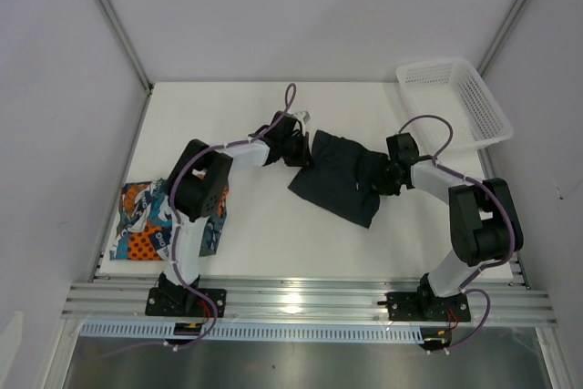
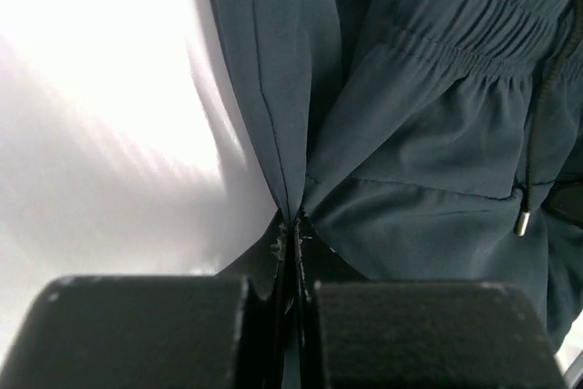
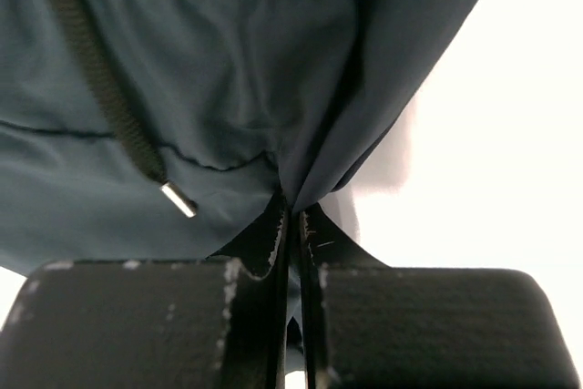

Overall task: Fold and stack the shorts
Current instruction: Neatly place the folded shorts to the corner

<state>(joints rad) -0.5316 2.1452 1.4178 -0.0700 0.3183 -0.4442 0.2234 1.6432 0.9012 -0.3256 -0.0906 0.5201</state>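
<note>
Left gripper jaws clamped on navy shorts at their left edge, right gripper jaws clamped on their right edge. Printed shorts near left. Basket far right.

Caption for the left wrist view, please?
Left gripper pinching a fold of the dark shorts, waistband and drawstring beyond.

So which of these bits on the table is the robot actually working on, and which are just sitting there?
Part of the job:
plain dark navy shorts, spread in the middle
printed orange and teal shorts, bunched at the near left

Just lying about:
white mesh plastic basket, in the far right corner
</note>
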